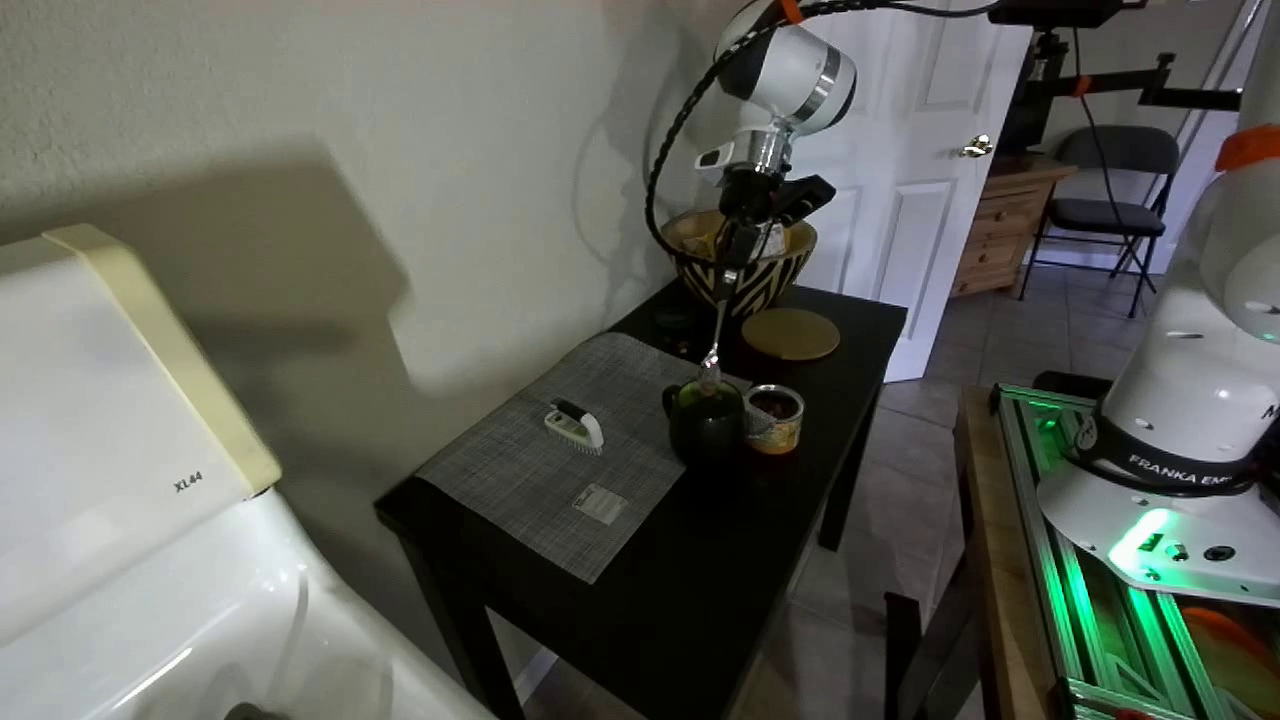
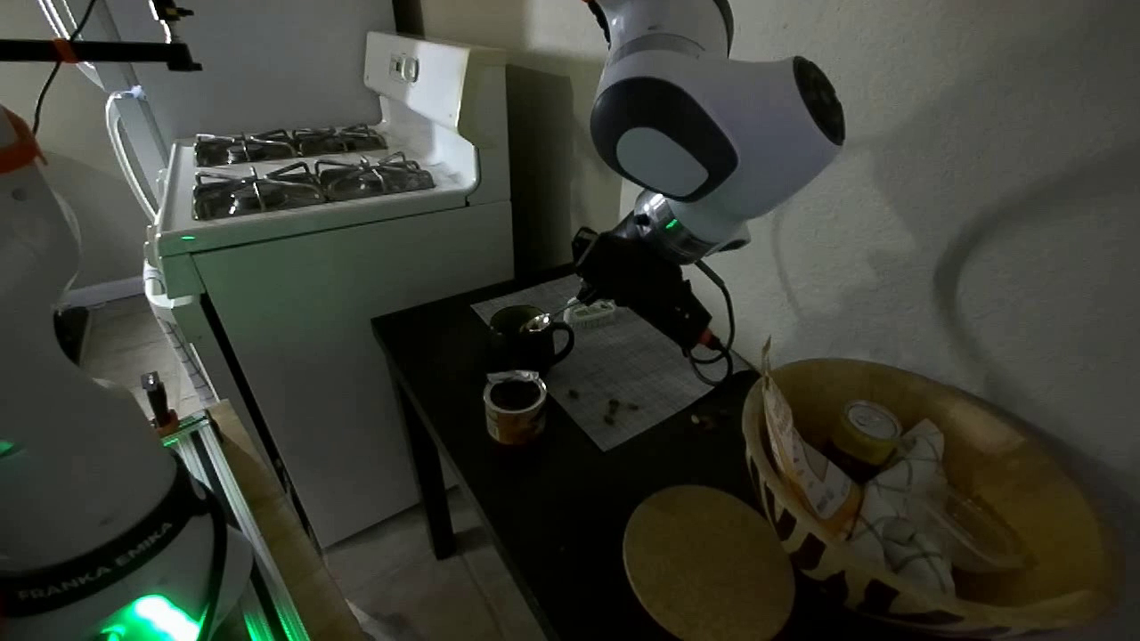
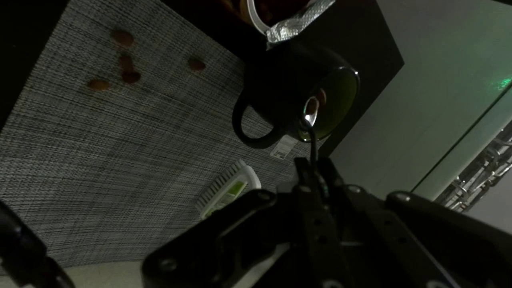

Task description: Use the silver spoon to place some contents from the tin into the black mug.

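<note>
While a cylindrical tan tin (image 2: 515, 420) stands beside the round black mug (image 1: 708, 432), the black gripper (image 3: 315, 163), jaws closed, pinches the silver metal spoon (image 3: 313, 138) at the mug's mouth.

1. My pincer (image 3: 315, 165) is black; the spoon (image 3: 311, 119) I see as silver.
2. The mug (image 1: 707, 437) looks near-black to me outside — green within.
3. I see orange on the tin (image 2: 515, 422), white on its rim.
4. I find the mat (image 3: 160, 140) grey, finely crosshatched with darker threads.
5. The bowl (image 1: 785, 273) — tan, striped in black.
6. The brush (image 3: 230, 195) shows me white, with a green patch.
</note>
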Robot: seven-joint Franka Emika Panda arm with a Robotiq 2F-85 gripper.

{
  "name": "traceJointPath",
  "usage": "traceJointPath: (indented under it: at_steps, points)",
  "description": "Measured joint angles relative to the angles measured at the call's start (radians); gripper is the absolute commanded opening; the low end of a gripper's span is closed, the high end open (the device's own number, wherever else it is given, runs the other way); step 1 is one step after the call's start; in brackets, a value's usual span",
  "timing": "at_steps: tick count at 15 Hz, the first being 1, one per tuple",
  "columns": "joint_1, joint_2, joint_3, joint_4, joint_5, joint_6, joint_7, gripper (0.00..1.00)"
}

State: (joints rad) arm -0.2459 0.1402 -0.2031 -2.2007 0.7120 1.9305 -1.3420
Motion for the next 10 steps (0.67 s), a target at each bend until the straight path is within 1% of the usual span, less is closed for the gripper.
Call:
traceJointPath:
  at_steps: [10]
  points:
    - [0.060,-0.069,0.058,-0.049,-0.082,0.124,0.007,0.02]
